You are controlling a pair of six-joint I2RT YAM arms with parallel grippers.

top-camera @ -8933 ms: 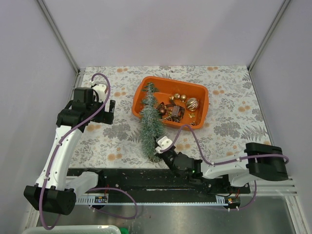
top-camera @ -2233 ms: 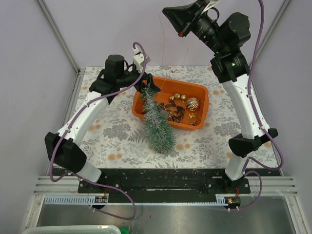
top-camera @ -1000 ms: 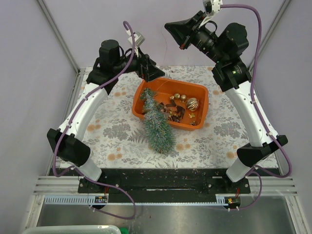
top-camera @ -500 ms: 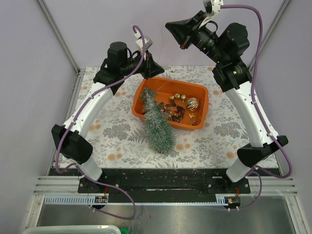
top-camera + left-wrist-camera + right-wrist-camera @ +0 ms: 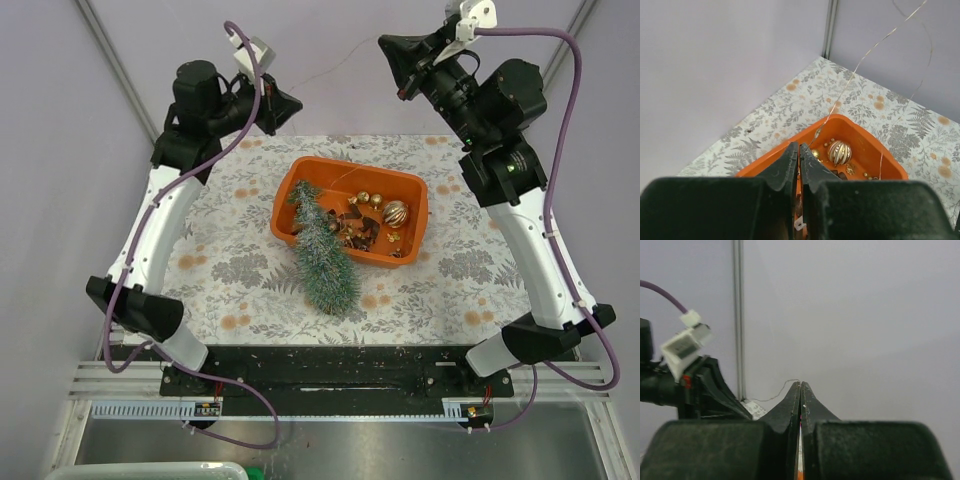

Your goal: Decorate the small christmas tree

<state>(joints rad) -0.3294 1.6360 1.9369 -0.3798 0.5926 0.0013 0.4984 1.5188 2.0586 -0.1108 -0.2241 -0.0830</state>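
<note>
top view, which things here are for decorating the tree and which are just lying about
For the job: small christmas tree, thin wire, gold baubles, striped bauble.
Just lying about: orange tray as the holder, patterned table cover, white tub at the near edge.

A thin wire (image 5: 860, 67) runs from the tray (image 5: 350, 163) up between the raised left gripper (image 5: 298, 100) and right gripper (image 5: 385, 42), barring the air over the table's (image 5: 220, 240) far edge. The tree (image 5: 322, 255) slants from the tray toward the near edge (mid-table). Left and right edges stand open.
</note>
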